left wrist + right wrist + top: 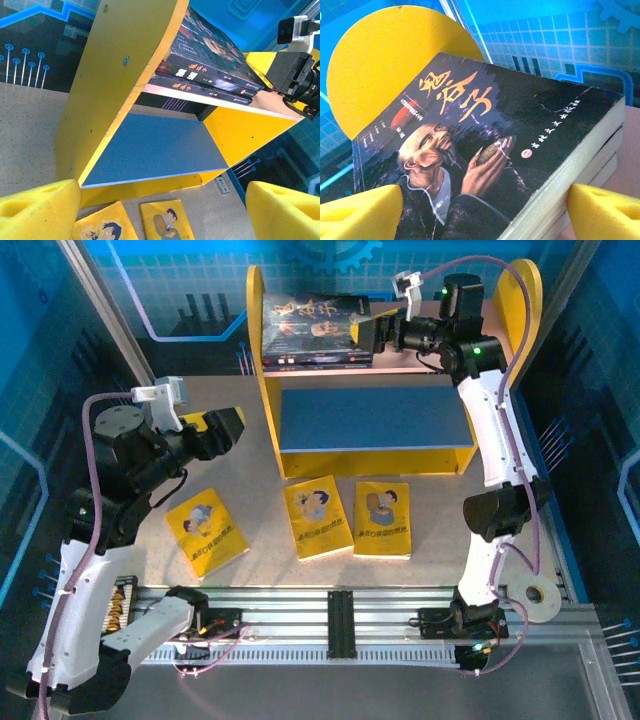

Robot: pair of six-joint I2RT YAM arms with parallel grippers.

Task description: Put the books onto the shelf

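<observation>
The right jaws are wide open, one on each side of the dark books [485,150], stacked on the pink top board [631,135] of the shelf [262,360]. The left jaws are wide open, holding nothing. Three yellow books [317,517] lie on the table [220,480] before the shelf.

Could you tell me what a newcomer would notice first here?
A stack of dark books lies on the pink upper board of the yellow-sided shelf at the table's far side, the right gripper spread open at its right edge. Three yellow books lie flat before the shelf.
</observation>
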